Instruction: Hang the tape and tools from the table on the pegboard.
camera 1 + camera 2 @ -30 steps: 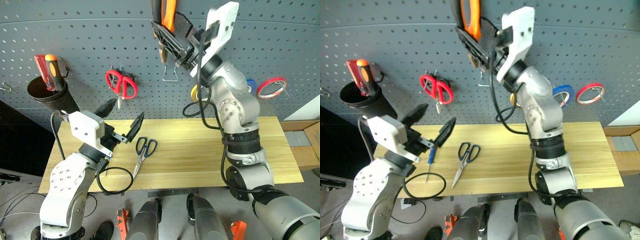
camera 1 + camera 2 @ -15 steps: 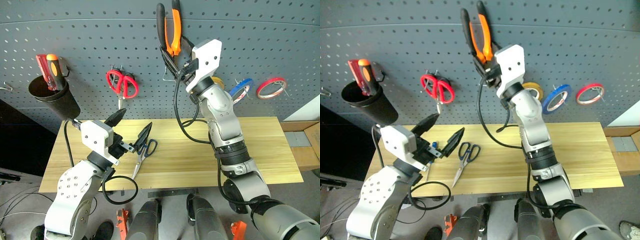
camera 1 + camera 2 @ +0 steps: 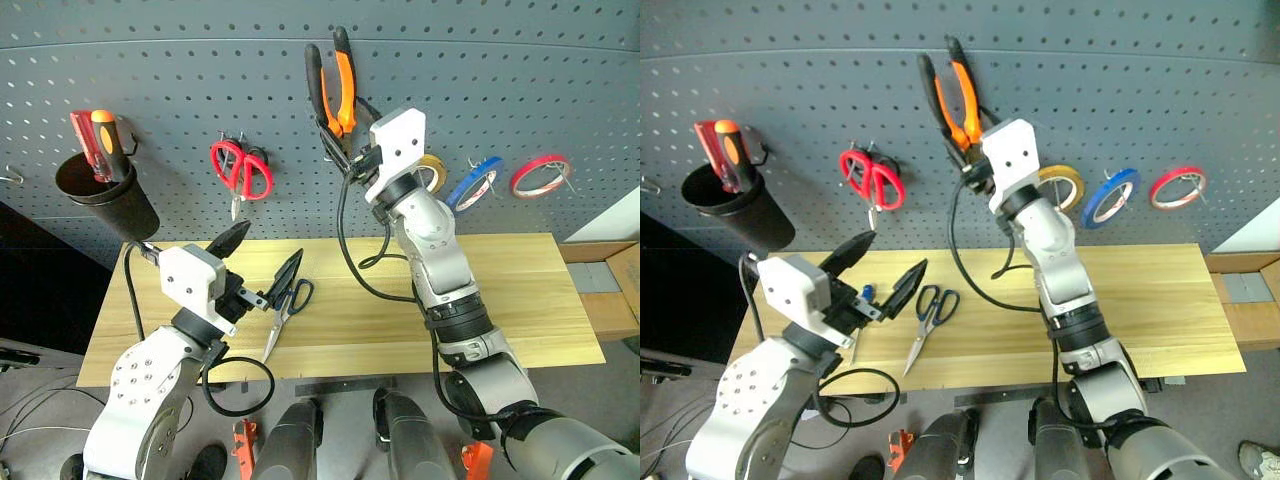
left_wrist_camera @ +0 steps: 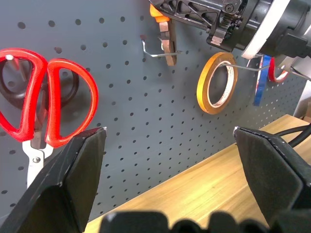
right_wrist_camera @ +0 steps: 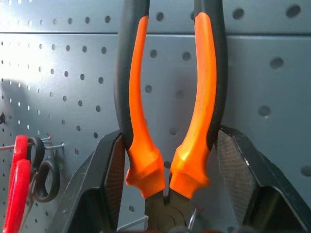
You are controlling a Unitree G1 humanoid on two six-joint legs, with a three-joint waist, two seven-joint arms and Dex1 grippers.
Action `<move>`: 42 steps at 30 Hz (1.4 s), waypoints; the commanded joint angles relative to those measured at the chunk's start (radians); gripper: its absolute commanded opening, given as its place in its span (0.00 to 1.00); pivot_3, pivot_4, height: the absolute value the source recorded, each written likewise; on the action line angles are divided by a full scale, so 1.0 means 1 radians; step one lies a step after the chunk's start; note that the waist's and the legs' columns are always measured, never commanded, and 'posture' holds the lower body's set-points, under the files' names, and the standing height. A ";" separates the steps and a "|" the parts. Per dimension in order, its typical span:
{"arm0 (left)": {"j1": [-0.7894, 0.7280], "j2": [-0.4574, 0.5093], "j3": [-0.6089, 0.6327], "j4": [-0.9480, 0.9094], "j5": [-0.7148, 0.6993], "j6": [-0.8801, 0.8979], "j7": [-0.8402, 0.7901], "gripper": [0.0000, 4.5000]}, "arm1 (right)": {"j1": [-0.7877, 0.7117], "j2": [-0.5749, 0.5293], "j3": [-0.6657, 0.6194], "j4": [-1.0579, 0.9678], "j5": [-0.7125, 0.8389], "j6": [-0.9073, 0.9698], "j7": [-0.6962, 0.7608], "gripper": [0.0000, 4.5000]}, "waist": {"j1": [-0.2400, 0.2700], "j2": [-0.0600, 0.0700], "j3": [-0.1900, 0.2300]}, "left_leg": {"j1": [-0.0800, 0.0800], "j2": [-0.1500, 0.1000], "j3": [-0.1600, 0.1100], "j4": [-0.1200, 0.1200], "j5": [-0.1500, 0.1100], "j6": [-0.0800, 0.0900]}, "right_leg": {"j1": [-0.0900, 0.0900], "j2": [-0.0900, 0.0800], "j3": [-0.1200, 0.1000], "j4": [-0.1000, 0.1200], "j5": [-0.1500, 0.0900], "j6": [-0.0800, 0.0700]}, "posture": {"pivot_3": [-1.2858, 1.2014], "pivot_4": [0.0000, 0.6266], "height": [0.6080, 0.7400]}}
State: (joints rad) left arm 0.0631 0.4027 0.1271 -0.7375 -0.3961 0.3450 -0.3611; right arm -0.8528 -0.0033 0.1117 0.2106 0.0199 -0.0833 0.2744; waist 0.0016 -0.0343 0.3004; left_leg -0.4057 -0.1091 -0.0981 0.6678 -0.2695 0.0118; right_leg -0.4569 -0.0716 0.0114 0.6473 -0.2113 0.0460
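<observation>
The right gripper [image 3: 977, 160] is clamped on the orange-and-black pliers [image 3: 951, 95], handles up against the pegboard [image 3: 790, 100], just by a metal hook [image 4: 158, 53] but not yet hung, as far as I can judge. The blue tape [image 3: 1108, 197] already hangs on its peg to the right, between the yellow roll [image 3: 1062, 184] and the red roll [image 3: 1176, 186]. Down on the table [image 3: 1160, 300], the blue-handled scissors [image 3: 927, 320] and the small blue-handled screwdriver [image 3: 864, 300] still wait. The left gripper [image 3: 878, 272] hovers over them, jaws spread wide and empty.
</observation>
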 commanded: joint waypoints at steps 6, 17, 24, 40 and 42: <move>0.010 0.009 0.021 -0.034 0.009 -0.010 0.011 1.00 | 0.014 0.012 0.018 0.026 -0.040 0.047 -0.040 0.86 | 0.000 -0.001 -0.001 | 0.001 0.000 0.000 0.000 0.000 0.000 | 0.001 0.000 0.000 0.000 0.000 0.000 | 0.57 0.41 1.00; 0.054 0.002 0.034 0.051 0.042 -0.033 0.006 1.00 | 0.135 -0.049 0.012 -0.156 0.026 0.172 0.036 1.00 | 0.006 -0.001 -0.001 | 0.005 0.000 0.000 0.000 0.000 0.000 | 0.005 0.000 0.001 0.001 0.000 -0.001 | 0.57 0.41 1.00; 0.129 0.004 0.038 0.149 0.090 -0.025 0.012 1.00 | 0.259 -0.261 0.028 -0.382 0.133 0.443 0.272 1.00 | 0.006 -0.001 -0.001 | 0.005 0.000 0.000 -0.001 0.000 0.000 | 0.005 0.000 0.002 -0.001 0.000 -0.001 | 0.55 0.44 1.00; -0.038 -0.055 -0.217 0.521 0.308 0.317 0.131 1.00 | 0.436 -0.461 0.172 -0.608 0.355 0.865 0.497 1.00 | 0.001 0.002 -0.016 | 0.007 0.000 -0.001 0.004 -0.001 0.001 | 0.011 -0.001 0.001 -0.001 0.002 -0.001 | 0.53 0.40 1.00; -0.065 -0.074 -0.228 0.546 0.321 0.345 0.145 1.00 | 0.440 -0.462 0.183 -0.613 0.351 0.857 0.494 1.00 | 0.002 0.001 -0.016 | 0.006 0.000 -0.002 0.005 -0.001 0.001 | 0.011 -0.001 0.000 -0.001 0.002 -0.001 | 0.53 0.40 1.00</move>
State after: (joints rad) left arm 0.0088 0.3435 -0.0876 -0.1930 -0.0924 0.6645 -0.2300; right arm -0.4121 -0.4634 0.2859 -0.3514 0.3730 0.7857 0.7657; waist 0.0032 -0.0329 0.2840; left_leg -0.3994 -0.1089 -0.1001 0.6730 -0.2703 0.0130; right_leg -0.4460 -0.0727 0.0117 0.6460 -0.2089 0.0454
